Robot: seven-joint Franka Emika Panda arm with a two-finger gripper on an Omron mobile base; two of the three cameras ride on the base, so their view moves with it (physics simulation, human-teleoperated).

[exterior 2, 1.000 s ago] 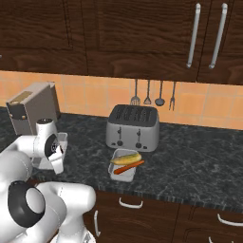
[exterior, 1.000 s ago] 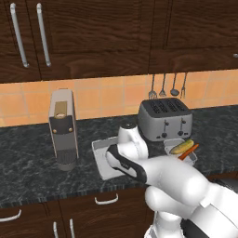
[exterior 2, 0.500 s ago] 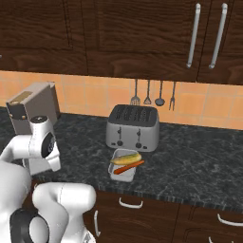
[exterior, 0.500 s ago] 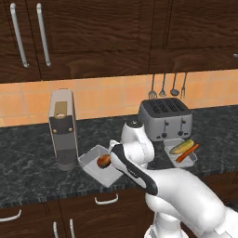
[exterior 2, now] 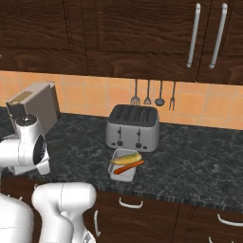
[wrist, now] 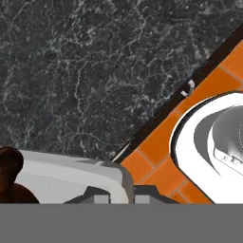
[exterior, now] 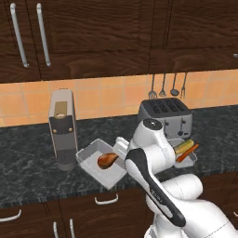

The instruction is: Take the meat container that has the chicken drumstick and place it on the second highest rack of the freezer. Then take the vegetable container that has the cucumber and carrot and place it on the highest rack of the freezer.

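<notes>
The meat container (exterior: 93,160), a shallow light-grey tray, hangs tilted over the front of the dark counter (exterior: 28,162). The brown chicken drumstick (exterior: 108,160) lies in it. My gripper (exterior: 122,148) is shut on the tray's right rim. In the hand view the container's wall (wrist: 71,178) sits between the fingertips of the gripper (wrist: 121,193), with the drumstick (wrist: 9,178) at the lower left. The vegetable container (exterior: 188,160) (exterior 2: 124,172) rests in front of the toaster and holds the cucumber (exterior 2: 126,158) and the carrot (exterior 2: 129,166). The freezer is out of view.
A silver toaster (exterior: 165,116) (exterior 2: 133,127) stands at the back of the counter. A tall grey appliance (exterior: 62,128) stands left of the held tray. Utensils (exterior 2: 154,92) hang on the tiled wall. Dark cabinets run above and below. Orange floor (wrist: 204,95) lies beyond the counter's edge.
The gripper has closed on the meat container's rim. The arm has swung, and the tray has moved left and toward the counter's front edge, now tilted.
</notes>
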